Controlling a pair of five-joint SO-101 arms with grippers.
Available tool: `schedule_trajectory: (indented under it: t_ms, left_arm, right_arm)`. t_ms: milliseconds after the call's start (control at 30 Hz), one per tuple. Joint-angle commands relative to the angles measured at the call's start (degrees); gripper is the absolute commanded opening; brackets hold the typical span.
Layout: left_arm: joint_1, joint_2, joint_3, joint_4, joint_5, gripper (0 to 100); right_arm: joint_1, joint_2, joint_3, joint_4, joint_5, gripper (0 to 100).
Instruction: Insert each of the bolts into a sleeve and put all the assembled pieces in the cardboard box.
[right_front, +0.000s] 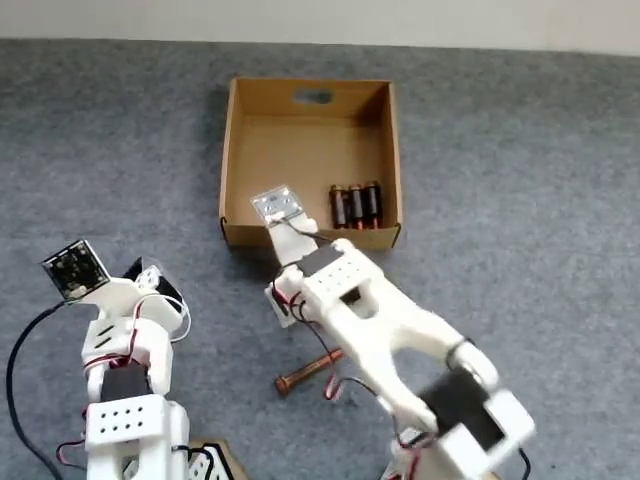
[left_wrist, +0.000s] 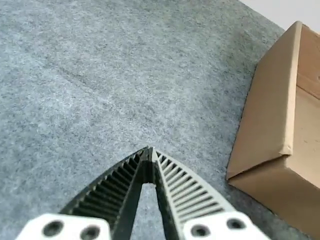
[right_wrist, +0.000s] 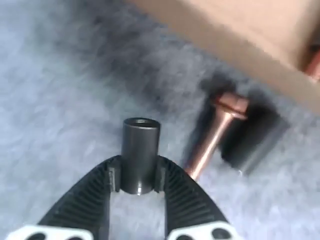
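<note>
While the right end effector (right_wrist: 138, 176) is gripping a dark sleeve (right_wrist: 140, 145) by its lower part, the sleeve is standing upright between the ribbed fingers (right_wrist: 92, 195) with its open mouth facing up. Just beside it, a copper bolt (right_wrist: 216, 134) is lying on the gray counter (right_wrist: 60, 90), its head toward the wall of the cardboard box (right_wrist: 235, 45). The right wrist view is giving all of this close up.

The left end effector (left_wrist: 149, 156) is sitting closed on nothing, its fingertips meeting. It is hanging over the counter near an outer corner of the box (left_wrist: 272, 115), which the left wrist view is presenting from outside.

The high view is adding the box's inside, where three assembled pieces (right_front: 357, 206) are lying side by side in the near right corner against the front wall. The right arm (right_front: 370, 310) is extending from the counter's near edge to the front wall of the box (right_front: 228, 160). The left arm (right_front: 125, 350) is standing toward the counter's near left corner.

A loose bolt (right_front: 310, 369) is lying under the right arm, apart from the box. It is not the same one the wrist camera is seeing.

Gray counter is stretching wide to the left and right of the box, and its far edge is running behind the box.
</note>
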Motion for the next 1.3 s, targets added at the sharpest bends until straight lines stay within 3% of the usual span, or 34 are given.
schedule_trajectory:
  t_ms: [0, 100, 300, 533, 733, 933, 1267]
  left_arm:
    - [1.19, -0.66, -0.48, -1.05, 0.35, 2]
    - [1.1, -0.66, -0.4, -1.05, 0.35, 2]
    - [1.19, -0.66, -0.4, -1.05, 0.35, 2]
    - [1.19, -0.66, -0.4, -1.05, 0.35, 2]
    - [1.27, -0.66, -0.4, -1.05, 0.35, 2]
    - [1.27, -0.66, -0.4, -1.05, 0.35, 2]
    - [1.19, -0.66, -0.4, -1.05, 0.35, 2]
  right_arm:
    - [4.97, -11.65, -0.84, 4.88, 4.92, 0.5]
    - [13.05, -16.57, -0.66, 9.36, 8.79, 0.5]
    - [27.74, -17.01, 1.27, 18.51, 9.49, 0.5]
    - [35.47, -11.91, 12.97, 11.21, 21.98, 0.5]
    - [35.38, -9.98, 14.81, 12.7, 26.2, 2.4]
    - [29.58, -9.98, 14.2, 15.6, 26.29, 20.5]
    - [28.09, -9.36, 14.73, 7.6, 26.29, 20.9]
